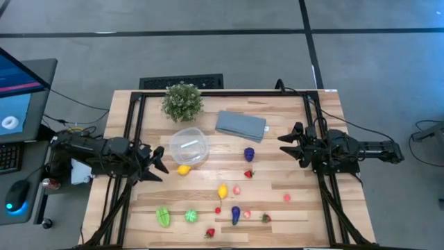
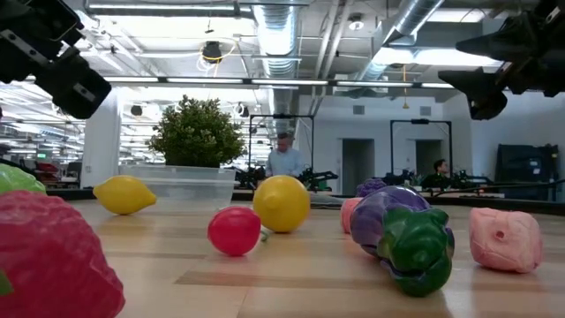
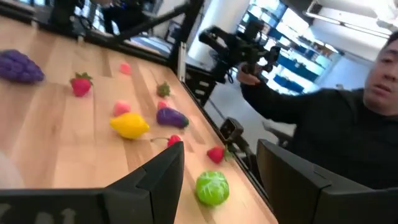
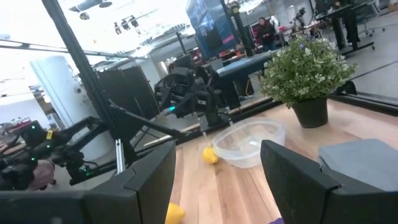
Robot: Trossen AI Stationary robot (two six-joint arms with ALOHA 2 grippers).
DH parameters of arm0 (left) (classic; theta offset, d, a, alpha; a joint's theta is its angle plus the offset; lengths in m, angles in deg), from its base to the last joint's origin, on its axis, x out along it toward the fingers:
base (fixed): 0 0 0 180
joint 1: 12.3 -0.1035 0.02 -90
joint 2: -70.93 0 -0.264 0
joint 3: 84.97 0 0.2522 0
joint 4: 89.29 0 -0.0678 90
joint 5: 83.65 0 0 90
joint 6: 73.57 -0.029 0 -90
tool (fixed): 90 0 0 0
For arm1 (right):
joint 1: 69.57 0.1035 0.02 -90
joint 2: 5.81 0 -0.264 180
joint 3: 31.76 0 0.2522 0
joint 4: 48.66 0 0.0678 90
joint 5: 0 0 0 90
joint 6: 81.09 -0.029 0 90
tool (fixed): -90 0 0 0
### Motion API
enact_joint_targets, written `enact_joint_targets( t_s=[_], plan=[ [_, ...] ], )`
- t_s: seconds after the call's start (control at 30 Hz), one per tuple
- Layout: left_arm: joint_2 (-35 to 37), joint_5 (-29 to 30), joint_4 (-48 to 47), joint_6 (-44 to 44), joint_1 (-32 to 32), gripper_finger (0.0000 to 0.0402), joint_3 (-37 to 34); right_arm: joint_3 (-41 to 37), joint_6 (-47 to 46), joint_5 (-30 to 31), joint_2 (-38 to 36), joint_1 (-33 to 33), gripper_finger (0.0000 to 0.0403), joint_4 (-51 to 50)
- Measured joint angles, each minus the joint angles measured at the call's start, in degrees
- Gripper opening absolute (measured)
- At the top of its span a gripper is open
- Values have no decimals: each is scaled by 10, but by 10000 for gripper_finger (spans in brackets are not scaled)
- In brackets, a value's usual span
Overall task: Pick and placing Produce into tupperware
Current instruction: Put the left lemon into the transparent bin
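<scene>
One clear tupperware [image 1: 189,146] sits upright, mouth up, at table centre-left w/ a yellow lemon [image 1: 183,169] touching its 6 o'clock rim; approx 12 produce pcs scattered from 3 to 6 o'clock of it; left gripper [image 1: 157,161] and right gripper [image 1: 288,139] both spread, holding nothing.

The wooden table [image 1: 291,215] carries a potted plant [image 1: 182,101], a folded grey-blue cloth [image 1: 241,125] and the clear tupperware [image 1: 189,146]. Toy produce [image 1: 223,191] lies scattered over the table's near half — one yellow piece [image 1: 183,169] just beside the tupperware.
</scene>
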Motion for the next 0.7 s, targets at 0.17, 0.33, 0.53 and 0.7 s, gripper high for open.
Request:
enact_joint_targets(
  t_s=[0.17,0.33,0.53,0.7],
  plan=[
    [1,110,17,-3,4,192,0,0,0,25,0,-1,260,4],
    [-28,110,-80,3,14,192,18,0,0,26,0,-1,260,-15],
    [-103,181,-204,23,31,192,46,0,0,26,0,-4,260,-15],
    [-163,199,-193,24,32,192,55,0,0,26,0,-4,260,-14]
  ],
)
